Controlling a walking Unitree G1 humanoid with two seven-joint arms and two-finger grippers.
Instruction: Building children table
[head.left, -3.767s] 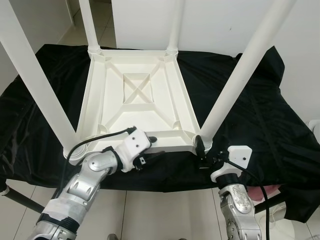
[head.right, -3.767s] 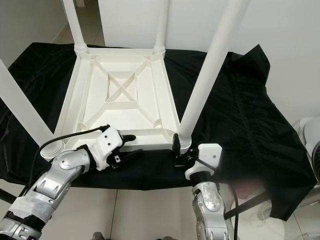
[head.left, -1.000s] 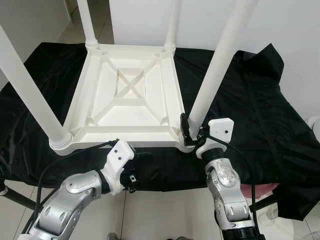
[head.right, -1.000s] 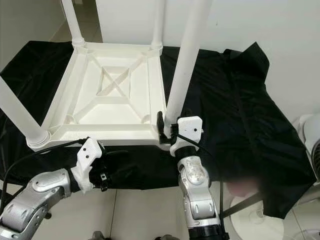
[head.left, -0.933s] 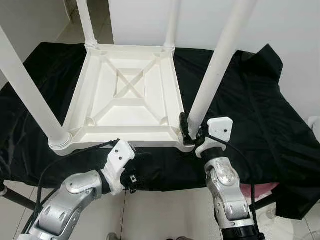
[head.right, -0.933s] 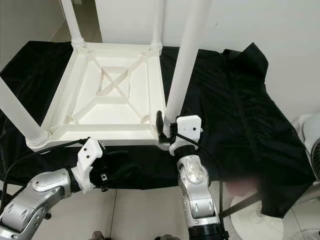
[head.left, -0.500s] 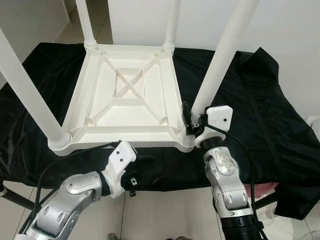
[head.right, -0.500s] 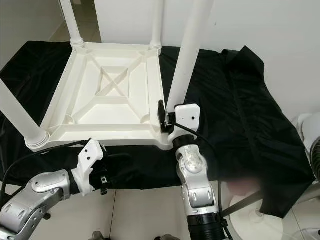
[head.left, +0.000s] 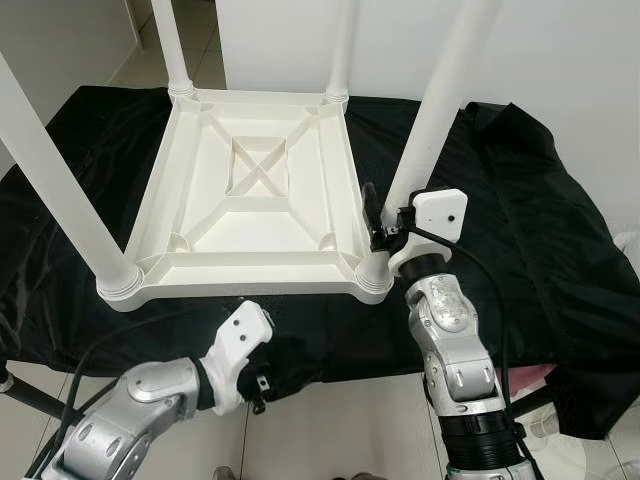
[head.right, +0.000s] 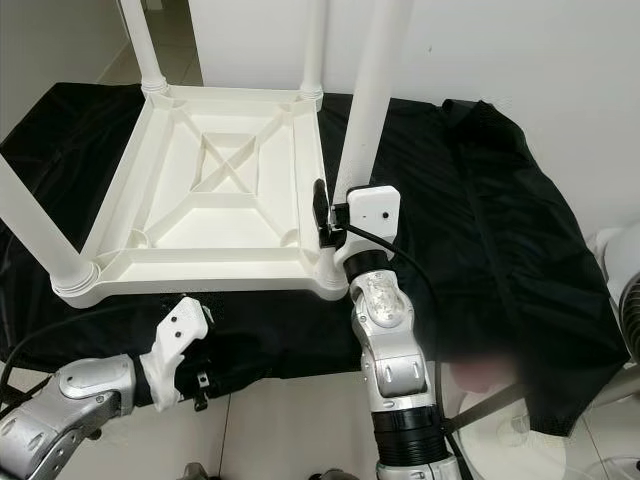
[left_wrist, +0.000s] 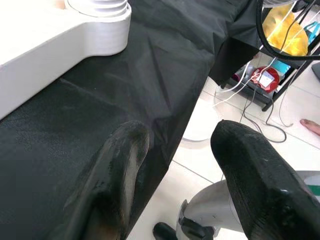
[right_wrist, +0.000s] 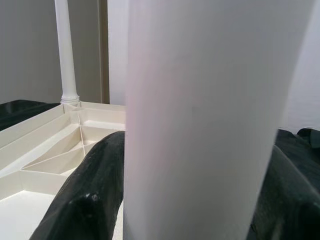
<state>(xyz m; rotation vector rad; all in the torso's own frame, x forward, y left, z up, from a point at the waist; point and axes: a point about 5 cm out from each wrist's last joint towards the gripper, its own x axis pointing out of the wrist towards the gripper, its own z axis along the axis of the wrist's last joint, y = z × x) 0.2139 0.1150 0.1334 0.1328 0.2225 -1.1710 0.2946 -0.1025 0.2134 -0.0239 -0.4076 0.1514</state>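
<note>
My head views are bright and evenly lit, with soft light from above and only faint shadows inside the ribs of the white table (head.left: 250, 205). The black cloth (head.left: 520, 230) shows dull sheen on its folds, no hard glare. Straight legs bow slightly near the frame edges. At my right wrist the leg (right_wrist: 210, 120) is close and soft-focused; my left wrist view is sharp.

Your right wrist view: a white table leg (right_wrist: 215, 115) upright between the right gripper (right_wrist: 200, 200) jaws, one black finger (right_wrist: 90, 200) on each side. Beyond it, the ribbed white table underside (right_wrist: 50, 155) and a second leg (right_wrist: 65, 50).
</note>
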